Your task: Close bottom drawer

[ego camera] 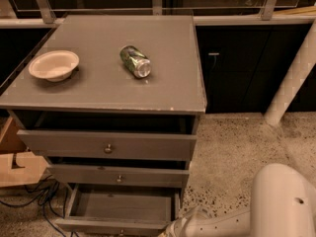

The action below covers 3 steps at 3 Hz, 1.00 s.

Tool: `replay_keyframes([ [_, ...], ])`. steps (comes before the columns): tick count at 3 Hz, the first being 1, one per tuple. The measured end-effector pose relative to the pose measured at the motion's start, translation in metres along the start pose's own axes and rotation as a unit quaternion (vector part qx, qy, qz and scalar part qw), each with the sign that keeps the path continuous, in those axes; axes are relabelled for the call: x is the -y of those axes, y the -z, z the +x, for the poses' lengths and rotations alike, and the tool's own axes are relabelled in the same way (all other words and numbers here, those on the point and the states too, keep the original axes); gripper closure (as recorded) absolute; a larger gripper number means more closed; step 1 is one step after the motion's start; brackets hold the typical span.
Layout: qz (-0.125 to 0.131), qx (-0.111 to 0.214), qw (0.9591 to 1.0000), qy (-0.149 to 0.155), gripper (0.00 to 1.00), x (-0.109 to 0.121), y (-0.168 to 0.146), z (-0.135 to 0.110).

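One bottom drawer (123, 207): pulled out, front toward camera, long axis left-right.
Gripper (173, 228): at its right corner, cropped; jaw state indiscernible.

Just the one arm (256, 214) in shot, and a lot of it is cut off. The pincer (174, 228) sits right at the bottom edge of the view, a bit right of centre, and only its top part shows before it runs out of frame. Right of the pincer, the pale forearm (217, 224) runs roughly level, climbing slightly as it goes away from it. Further right and higher than the pincer there's a big rounded white link (284, 201), a smooth shell with one small dark hole on its right side.
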State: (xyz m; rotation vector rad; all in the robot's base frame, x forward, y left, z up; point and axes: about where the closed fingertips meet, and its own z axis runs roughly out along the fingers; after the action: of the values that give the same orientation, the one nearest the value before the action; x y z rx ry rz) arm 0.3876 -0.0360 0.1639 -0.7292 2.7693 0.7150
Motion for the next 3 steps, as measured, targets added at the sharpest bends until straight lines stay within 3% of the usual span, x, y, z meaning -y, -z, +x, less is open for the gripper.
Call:
replay_keyframes([
  [1, -0.006, 0.076, 0.9964, 0.038, 1.0, -0.014, 0.038, -0.038],
  [2, -0.006, 0.076, 0.9964, 0.038, 1.0, -0.014, 0.038, -0.038],
  [3, 0.0, 0.073, 0.9973, 0.008, 1.0, -0.011, 0.052, -0.018],
])
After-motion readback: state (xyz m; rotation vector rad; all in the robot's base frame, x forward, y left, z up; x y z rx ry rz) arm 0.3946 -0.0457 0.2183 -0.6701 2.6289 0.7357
